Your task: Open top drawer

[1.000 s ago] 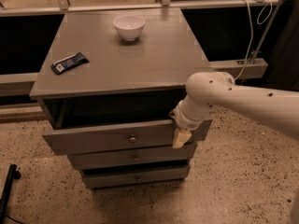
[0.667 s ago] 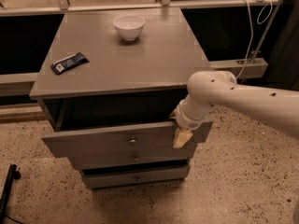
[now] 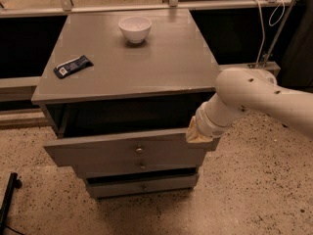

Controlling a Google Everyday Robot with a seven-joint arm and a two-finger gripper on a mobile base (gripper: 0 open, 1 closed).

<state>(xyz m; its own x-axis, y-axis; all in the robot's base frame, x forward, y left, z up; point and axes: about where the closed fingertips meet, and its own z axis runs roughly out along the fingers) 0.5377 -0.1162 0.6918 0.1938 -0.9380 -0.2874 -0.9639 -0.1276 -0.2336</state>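
The grey cabinet has three drawers. The top drawer, the widest front with a small round metal knob, stands pulled partway out, with a dark gap above its front panel. My gripper is at the right end of that drawer's front, at its top edge, at the tip of the white arm that comes in from the right. Its cream tip rests against the panel's corner, well to the right of the knob.
A white bowl and a dark blue packet lie on the cabinet top. Two narrower drawers sit below. A black pole base stands at the lower left. Cables hang at the back right. The floor is speckled.
The gripper tip has shifted slightly up and to the right along the drawer's right end. The top drawer stays pulled out about the same amount.
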